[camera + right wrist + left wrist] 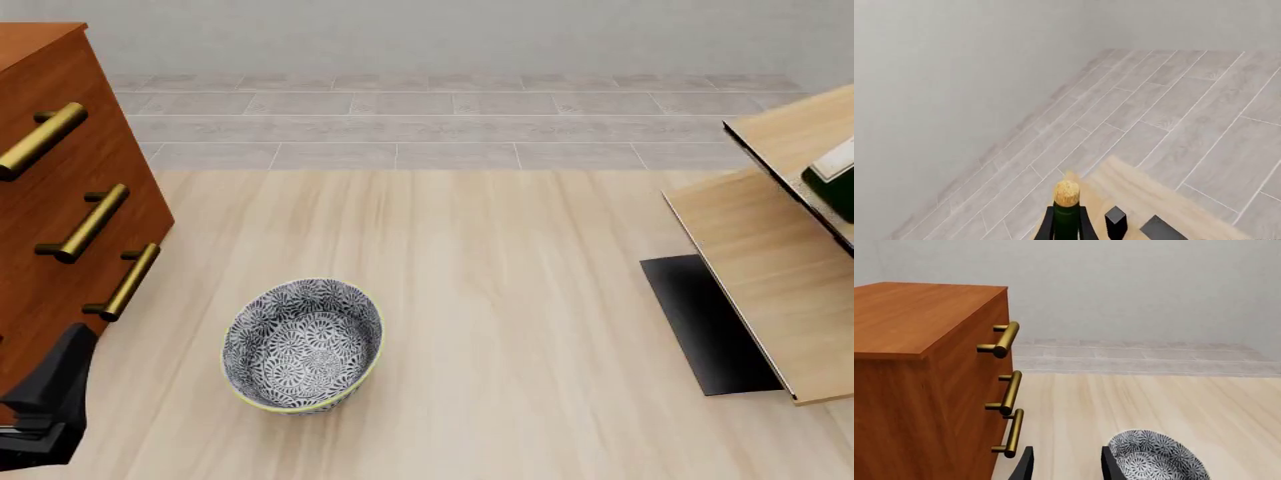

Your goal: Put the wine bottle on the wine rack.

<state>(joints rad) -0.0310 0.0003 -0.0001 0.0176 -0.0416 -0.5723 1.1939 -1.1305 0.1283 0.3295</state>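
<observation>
- Now, wine bottle [1066,217] sits between right end effector [1066,227] fingers, cork up; its label end shows at wine rack [761,260], far right edge in front view.
- Left end effector [1064,465] spread, holding nothing, betw. cabinet [914,370] & patterned bowl [303,345] on counter [507,300].

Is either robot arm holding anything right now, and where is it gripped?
Yes. The dark green glass wine bottle with the tan cork sits at the right gripper, with the fingers closed on both sides of its neck. The left gripper is open, holding nothing.
</observation>
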